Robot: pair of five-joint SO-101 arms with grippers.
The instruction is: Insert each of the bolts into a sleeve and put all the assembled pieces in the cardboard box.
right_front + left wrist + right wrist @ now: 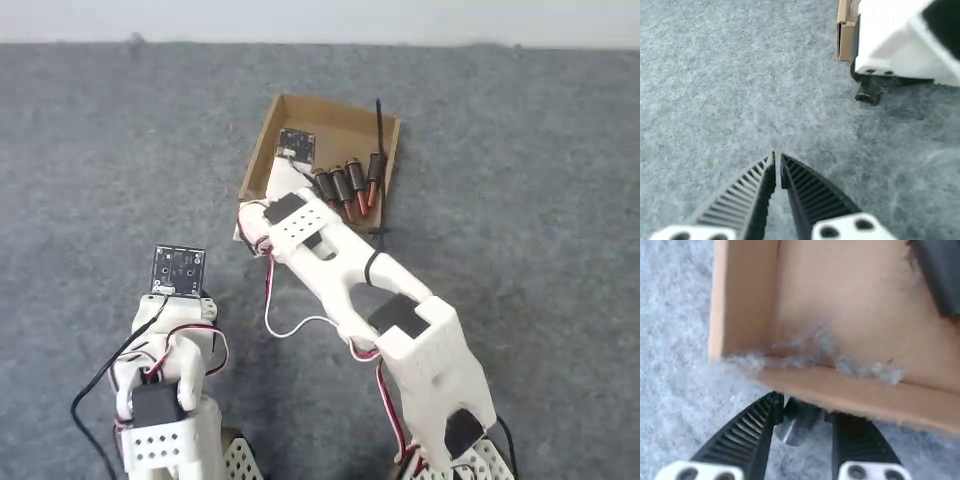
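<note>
While right pincer straddles cylinder at cardboard box edge, left pincer closed over carpet.

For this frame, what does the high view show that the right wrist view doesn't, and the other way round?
High view, not the wrist view: four assembled pieces lying in a row inside the cardboard box, and the left arm standing apart from it.
Right wrist view, not the high view: the right end effector part open around a dark cylinder just outside the box wall, with grey fluff on that wall.
Both: the box and the grey carpet.
</note>
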